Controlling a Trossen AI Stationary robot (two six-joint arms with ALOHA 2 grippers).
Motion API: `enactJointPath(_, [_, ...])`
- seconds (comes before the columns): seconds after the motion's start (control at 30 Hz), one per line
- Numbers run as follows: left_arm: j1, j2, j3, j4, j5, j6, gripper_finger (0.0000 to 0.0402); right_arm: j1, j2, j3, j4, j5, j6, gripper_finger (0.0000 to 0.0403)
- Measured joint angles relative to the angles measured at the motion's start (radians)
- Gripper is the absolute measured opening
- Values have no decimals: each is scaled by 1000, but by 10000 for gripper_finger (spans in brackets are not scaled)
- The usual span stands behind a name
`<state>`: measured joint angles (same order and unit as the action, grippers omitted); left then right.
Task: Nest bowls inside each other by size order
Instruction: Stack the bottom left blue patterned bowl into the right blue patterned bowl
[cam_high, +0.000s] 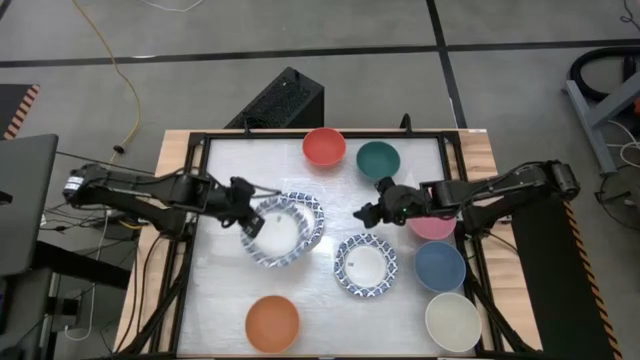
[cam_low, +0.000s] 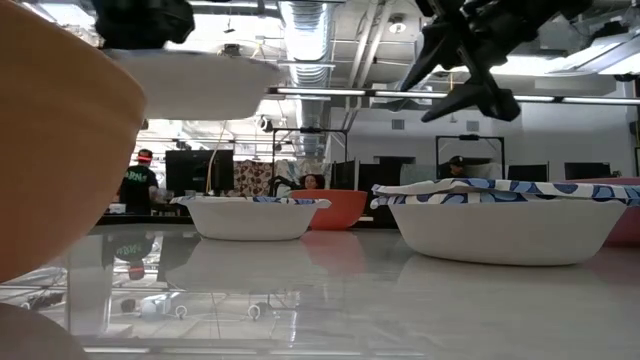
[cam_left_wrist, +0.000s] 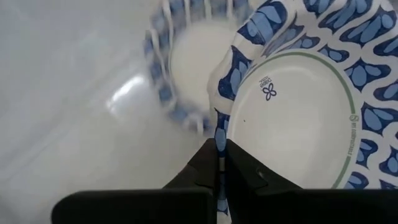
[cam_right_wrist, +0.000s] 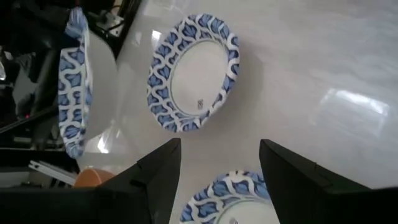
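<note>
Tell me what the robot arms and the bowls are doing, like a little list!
left tool: shut on the rim of a blue-and-white patterned round bowl, lifted
below it: second patterned bowl on the glossy white table
right tool: open, empty, hovering above the table
third patterned bowl: on the table, alone

Overhead, table-level and two wrist views.

Three shallow bowls, two overlapping mid-frame left (cam_high: 287, 231) and one lower centre (cam_high: 365, 265), show blue-and-white patterned rims with white centres. Plain bowls: red (cam_high: 324, 146), teal (cam_high: 378, 159) (both upper centre), pink (cam_high: 432, 226), blue (cam_high: 440, 265), cream (cam_high: 453, 321), orange (cam_high: 272, 323).
</note>
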<state>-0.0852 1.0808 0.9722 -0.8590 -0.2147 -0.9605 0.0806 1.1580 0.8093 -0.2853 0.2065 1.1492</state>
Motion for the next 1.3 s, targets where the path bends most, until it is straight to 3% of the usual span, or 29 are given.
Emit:
enactJointPath(0.33, [140,1,0,191,-91,77,0,-24,0,0,126,34,-40,240])
enactJointPath(0.77, [208,47,0,351,-141,70,0,-56,10,0,352,149,-247,240])
enactJointPath(1.3, [207,214,-1,550,-116,78,0,-65,9,0,315,167,-268,240])
